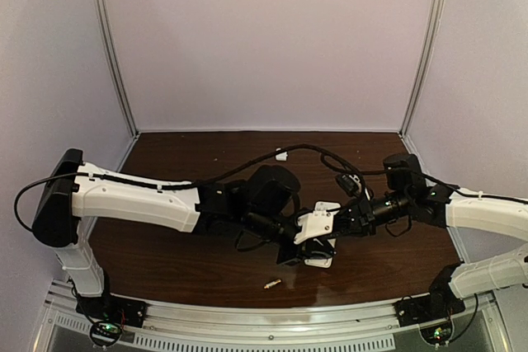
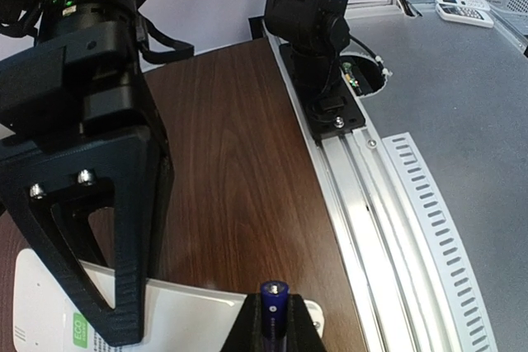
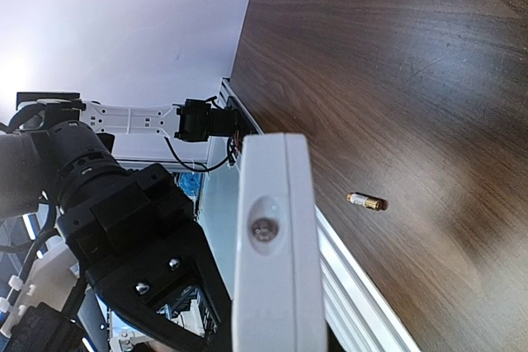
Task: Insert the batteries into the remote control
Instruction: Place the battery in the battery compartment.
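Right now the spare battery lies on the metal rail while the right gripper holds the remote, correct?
No: the spare battery lies on the wooden table, short of the rail, as the right wrist view shows. The right gripper does hold the remote.

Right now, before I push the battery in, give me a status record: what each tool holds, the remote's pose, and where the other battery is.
left tool: shut on held battery, blue end toward its camera, beside the remote's edge
right tool: shut on remote control
remote pose: appears lifted off the table, edge-on to the right wrist camera
loose battery: lying on the table near the front rail, apart from both tools
battery compartment: not visible in any view
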Robot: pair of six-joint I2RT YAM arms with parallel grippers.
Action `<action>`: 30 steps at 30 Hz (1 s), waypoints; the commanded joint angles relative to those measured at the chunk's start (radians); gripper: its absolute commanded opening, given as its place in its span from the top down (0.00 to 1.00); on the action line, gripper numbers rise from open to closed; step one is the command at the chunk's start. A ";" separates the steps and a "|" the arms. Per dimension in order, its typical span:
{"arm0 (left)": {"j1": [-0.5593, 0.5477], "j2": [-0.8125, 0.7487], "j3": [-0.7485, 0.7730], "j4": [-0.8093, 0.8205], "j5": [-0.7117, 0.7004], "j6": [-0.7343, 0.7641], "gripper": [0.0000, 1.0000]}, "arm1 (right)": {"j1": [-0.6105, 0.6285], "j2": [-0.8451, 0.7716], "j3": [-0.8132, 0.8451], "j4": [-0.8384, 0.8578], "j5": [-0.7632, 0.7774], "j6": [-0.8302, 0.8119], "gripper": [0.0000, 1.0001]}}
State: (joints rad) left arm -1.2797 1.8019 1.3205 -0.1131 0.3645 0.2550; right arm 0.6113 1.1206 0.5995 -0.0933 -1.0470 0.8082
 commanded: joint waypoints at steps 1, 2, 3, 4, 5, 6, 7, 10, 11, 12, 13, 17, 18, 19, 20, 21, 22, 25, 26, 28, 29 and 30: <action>0.008 0.016 -0.001 0.005 0.017 -0.009 0.99 | 0.007 0.004 0.023 0.036 -0.014 -0.003 1.00; 0.008 0.016 -0.003 0.004 0.017 -0.009 0.99 | 0.007 0.005 0.023 0.036 -0.014 -0.004 1.00; 0.008 0.017 -0.004 0.001 0.016 -0.009 0.99 | 0.007 0.005 0.022 0.037 -0.013 -0.004 1.00; 0.008 0.016 -0.006 0.000 0.016 -0.010 0.99 | 0.007 0.005 0.022 0.037 -0.014 -0.004 1.00; 0.009 0.016 -0.007 -0.002 0.016 -0.011 0.99 | 0.007 0.005 0.023 0.037 -0.014 -0.004 1.00; 0.008 0.017 -0.009 -0.005 0.016 -0.011 0.99 | 0.007 0.005 0.023 0.037 -0.014 -0.004 1.00; 0.008 0.016 -0.010 -0.007 0.017 -0.011 0.98 | 0.007 0.005 0.023 0.037 -0.014 -0.004 1.00; 0.009 0.016 -0.016 -0.015 0.020 -0.011 0.98 | 0.007 0.004 0.023 0.035 -0.014 -0.004 1.00; 0.009 0.016 -0.018 -0.017 0.022 -0.012 0.98 | 0.007 0.004 0.023 0.035 -0.013 -0.005 1.00; 0.008 0.015 -0.020 -0.016 0.023 -0.013 0.98 | 0.007 0.004 0.023 0.033 -0.013 -0.007 1.00; 0.009 0.015 -0.021 -0.017 0.021 -0.015 0.97 | 0.007 0.004 0.023 0.032 -0.012 -0.007 1.00; 0.009 0.016 -0.023 -0.019 0.019 -0.016 0.95 | 0.007 0.002 0.020 0.031 -0.012 -0.007 1.00; 0.008 0.016 -0.023 -0.020 0.017 -0.016 0.93 | 0.007 0.001 0.021 0.032 -0.011 -0.007 1.00; 0.009 0.016 -0.024 -0.019 0.014 -0.016 0.92 | 0.007 0.000 0.021 0.032 -0.011 -0.007 1.00; 0.008 0.016 -0.024 -0.021 0.011 -0.016 0.92 | 0.007 -0.001 0.020 0.031 -0.011 -0.007 1.00; 0.008 0.017 -0.023 -0.022 0.005 -0.016 0.91 | 0.007 -0.001 0.020 0.030 -0.011 -0.007 1.00; 0.008 0.017 -0.023 -0.024 0.004 -0.016 0.89 | 0.007 -0.001 0.021 0.029 -0.011 -0.009 1.00; 0.008 0.021 -0.023 -0.026 0.004 -0.017 0.86 | 0.007 -0.001 0.020 0.026 -0.011 -0.011 1.00; 0.009 0.022 -0.023 -0.026 0.004 -0.016 0.85 | 0.007 0.000 0.022 0.024 -0.011 -0.013 1.00; 0.008 0.023 -0.023 -0.028 0.004 -0.017 0.84 | 0.007 0.001 0.022 0.024 -0.010 -0.014 1.00; 0.008 0.023 -0.023 -0.028 0.003 -0.017 0.84 | 0.007 0.002 0.022 0.024 -0.011 -0.013 1.00; 0.008 0.024 -0.023 -0.028 0.002 -0.016 0.84 | 0.007 0.002 0.023 0.024 -0.011 -0.013 1.00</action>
State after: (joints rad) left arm -1.2797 1.8027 1.3090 -0.1421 0.3702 0.2443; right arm 0.6113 1.1240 0.5995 -0.0929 -1.0473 0.8078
